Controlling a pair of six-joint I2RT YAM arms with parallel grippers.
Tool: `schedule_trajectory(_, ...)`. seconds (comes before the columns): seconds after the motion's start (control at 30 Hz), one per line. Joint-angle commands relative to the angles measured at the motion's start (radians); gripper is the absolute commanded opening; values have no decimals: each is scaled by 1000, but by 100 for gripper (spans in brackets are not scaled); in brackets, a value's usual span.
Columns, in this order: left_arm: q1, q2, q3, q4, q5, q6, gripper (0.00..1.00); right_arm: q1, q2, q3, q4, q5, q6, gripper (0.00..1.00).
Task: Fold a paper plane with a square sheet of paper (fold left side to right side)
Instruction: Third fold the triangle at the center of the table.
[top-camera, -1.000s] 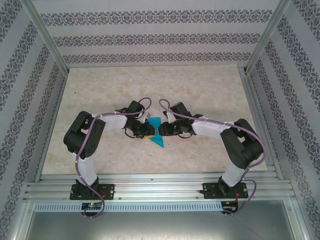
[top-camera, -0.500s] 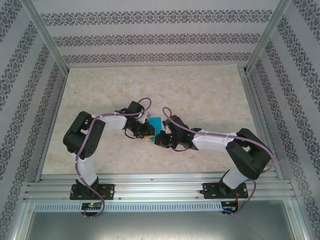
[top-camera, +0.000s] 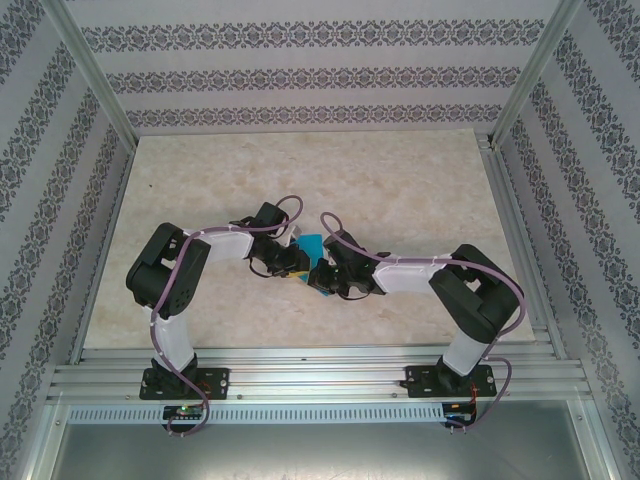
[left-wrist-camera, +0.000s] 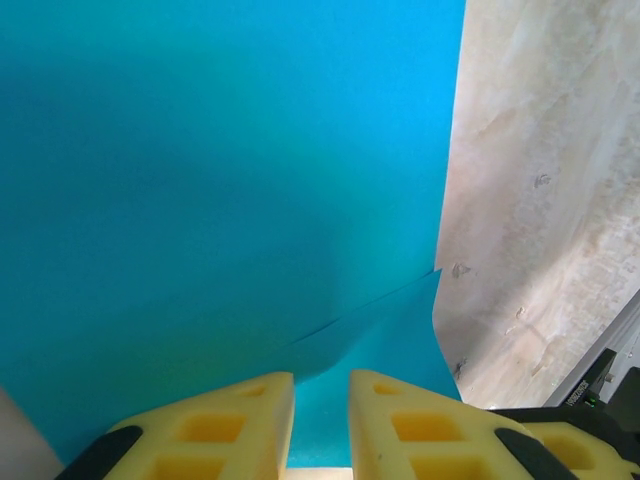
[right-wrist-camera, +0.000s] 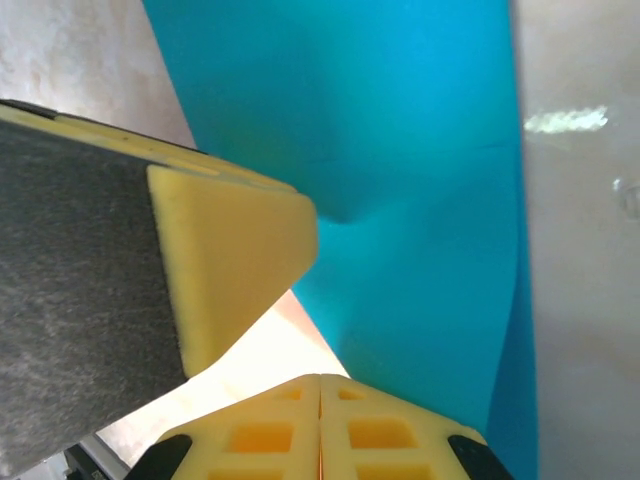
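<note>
square sheet of paper (top-camera: 313, 244) mostly hidden under left gripper (top-camera: 298, 270) and right gripper (top-camera: 323, 278) from above, folds too small to read, cropped by top and left edges at left wrist, top and bottom at right wrist

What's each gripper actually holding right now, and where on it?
Right gripper is shut at the blue paper's edge, apparently holding nothing. Left gripper: fingers slightly apart over the paper's edge; whether it grips cannot be told.

Top camera looks down; both wrist cameras sit close over paper (left-wrist-camera: 220, 200)
</note>
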Motion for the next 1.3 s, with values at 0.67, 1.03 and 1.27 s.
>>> schedule_trajectory(0.67,-26,100,-26,-56,-151,27,24,4,-51,-160,-201,18,26,6)
schedule_trajectory(1.03,-26,98,-23,-58,-153,29,24,-45,-204,-261,-303,11,-23,6)
schedule_trajectory(1.27,-27,88,-28,-56,-149,27,24,-119,-381,-107,-344,42,-106,8)
